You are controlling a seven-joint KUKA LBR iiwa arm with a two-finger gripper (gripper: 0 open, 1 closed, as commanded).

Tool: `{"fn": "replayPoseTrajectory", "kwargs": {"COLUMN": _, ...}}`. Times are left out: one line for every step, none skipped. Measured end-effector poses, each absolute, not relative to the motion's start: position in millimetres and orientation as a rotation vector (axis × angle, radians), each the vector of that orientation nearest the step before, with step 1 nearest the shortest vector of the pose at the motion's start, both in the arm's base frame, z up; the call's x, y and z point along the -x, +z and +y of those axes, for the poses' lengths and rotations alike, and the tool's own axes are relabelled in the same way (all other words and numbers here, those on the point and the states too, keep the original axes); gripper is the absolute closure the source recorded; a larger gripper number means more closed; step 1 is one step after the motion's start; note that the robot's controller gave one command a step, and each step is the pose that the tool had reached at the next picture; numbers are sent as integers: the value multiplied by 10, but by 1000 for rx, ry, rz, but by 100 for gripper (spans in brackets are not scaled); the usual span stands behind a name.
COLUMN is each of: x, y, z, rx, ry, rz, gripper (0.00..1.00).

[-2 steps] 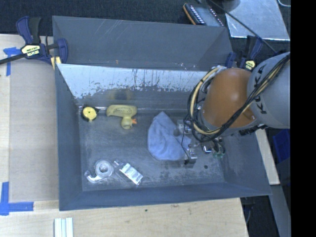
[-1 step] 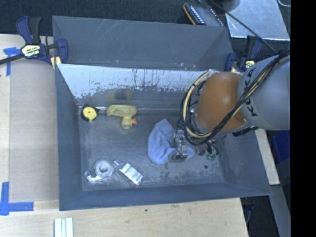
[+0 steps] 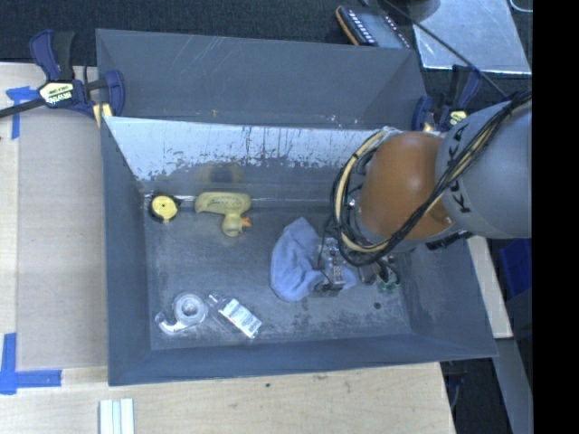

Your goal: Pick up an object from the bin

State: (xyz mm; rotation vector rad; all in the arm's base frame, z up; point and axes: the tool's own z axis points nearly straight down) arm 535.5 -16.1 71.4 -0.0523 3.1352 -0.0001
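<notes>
A crumpled pale blue cloth (image 3: 294, 260) lies right of the bin's middle. My gripper (image 3: 331, 274) is low in the bin, right at the cloth's right edge and touching it. A small green thing (image 3: 387, 287) lies on the floor just right of the gripper.
A yellow rubber duck (image 3: 224, 207) and a small yellow round thing (image 3: 163, 208) lie at the back left. A clear tape dispenser (image 3: 186, 313) and a small white labelled packet (image 3: 239, 317) sit near the front left wall. The arm with its orange cover hangs over the bin's right side.
</notes>
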Motion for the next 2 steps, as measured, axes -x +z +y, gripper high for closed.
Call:
{"fn": "replayPoseTrajectory", "kwargs": {"x": -5480, "y": 1579, "z": -219, "rx": 88, "ry": 0, "rz": 3136, "gripper": 100}}
{"fn": "replayPoseTrajectory", "kwargs": {"x": -5642, "y": 2630, "z": -26, "rx": 16, "ry": 1, "rz": 3135, "gripper": 100}}
